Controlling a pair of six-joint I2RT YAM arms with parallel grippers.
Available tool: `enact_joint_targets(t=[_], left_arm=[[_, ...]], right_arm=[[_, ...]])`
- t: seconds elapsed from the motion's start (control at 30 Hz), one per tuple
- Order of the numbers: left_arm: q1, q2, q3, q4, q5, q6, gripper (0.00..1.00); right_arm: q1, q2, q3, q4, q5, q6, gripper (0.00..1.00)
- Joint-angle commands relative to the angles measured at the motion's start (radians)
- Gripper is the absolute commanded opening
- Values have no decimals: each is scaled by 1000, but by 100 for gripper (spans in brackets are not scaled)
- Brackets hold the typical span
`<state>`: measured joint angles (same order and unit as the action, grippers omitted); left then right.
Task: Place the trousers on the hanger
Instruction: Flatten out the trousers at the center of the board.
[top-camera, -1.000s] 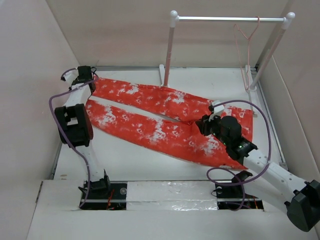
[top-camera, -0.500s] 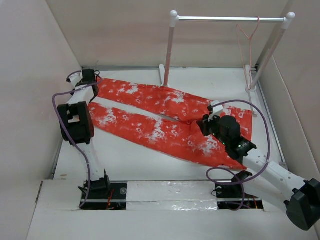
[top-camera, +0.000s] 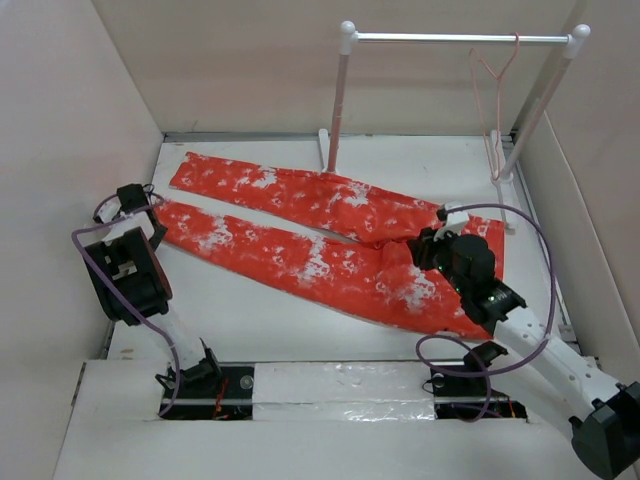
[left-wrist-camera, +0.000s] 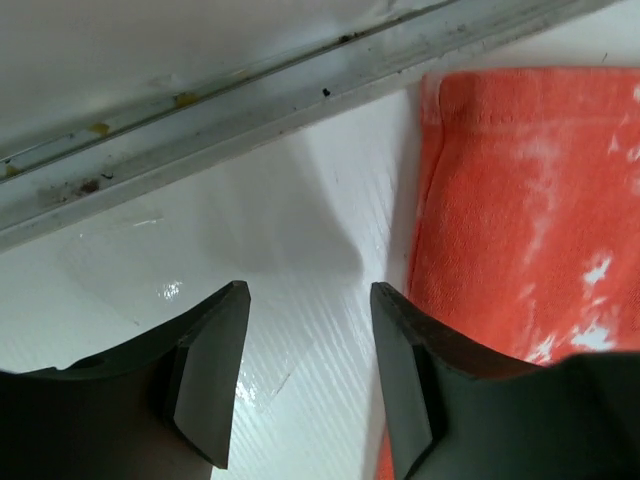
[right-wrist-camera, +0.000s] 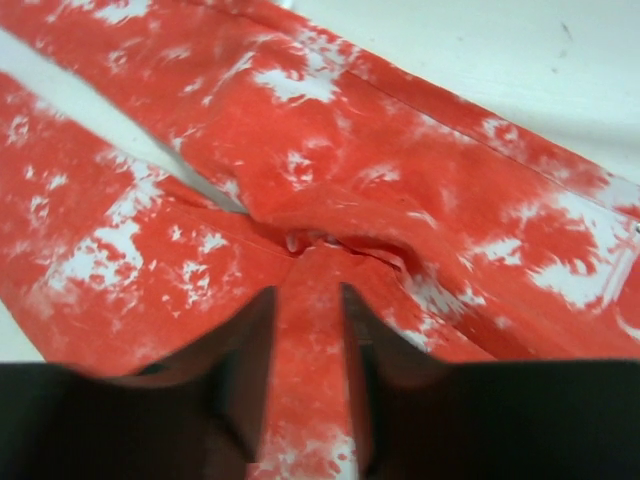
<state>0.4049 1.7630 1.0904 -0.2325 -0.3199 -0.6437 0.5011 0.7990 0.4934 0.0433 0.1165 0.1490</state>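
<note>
My left gripper (left-wrist-camera: 310, 295) stands wide open over bare table (left-wrist-camera: 300, 200), with nothing between its fingers. In the wrist view the hem (left-wrist-camera: 530, 90) of the nearer leg lies just to the right, apart from both pads. My right gripper (right-wrist-camera: 300, 295) is up above the crotch. Its fingers are close together, with the cloth lying below them, so I judge it is not pinching the trousers (top-camera: 300, 255). They lie flat across the middle of the overhead view, legs running to the upper left, waist at the right. The hanger (top-camera: 493, 100) hangs on the rail (top-camera: 450, 38) at the upper right, well apart from the cloth.

As I read it, the step in hand is getting a hold at both ends. I'd slide my left across so one finger goes under the hem and one over it, closing only once cloth fills the gap. Then I'd take a firm right pinch and lift both ends together, so the legs hang straight enough to feed through the hanger.
</note>
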Motion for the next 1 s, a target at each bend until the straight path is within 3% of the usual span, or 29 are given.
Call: enact_joint_targets(t=[0.0, 0.1, 0.27, 0.43, 0.53, 0.67, 0.8, 0.97], left_arm=[[29, -7, 3, 56, 76, -13, 49], [29, 29, 8, 87, 99, -11, 50], [29, 62, 6, 159, 174, -31, 51], [29, 121, 22, 176, 219, -42, 50], [29, 102, 8, 214, 240, -50, 49], [0, 47, -36, 261, 234, -95, 47], [-46, -26, -124, 312, 177, -113, 46], [-57, -74, -152, 320, 144, -139, 48]], right_arm=[[-42, -61, -18, -33, 18, 30, 44], [-67, -115, -49, -86, 23, 67, 54], [-128, -207, -122, -166, 49, 171, 57], [-191, -299, -188, -249, 189, 274, 64], [-245, -322, -187, -273, 190, 299, 65], [-337, -285, -161, -289, 271, 330, 76], [-507, -158, -131, -277, 267, 311, 78], [-814, -70, -148, -209, 68, 278, 77]])
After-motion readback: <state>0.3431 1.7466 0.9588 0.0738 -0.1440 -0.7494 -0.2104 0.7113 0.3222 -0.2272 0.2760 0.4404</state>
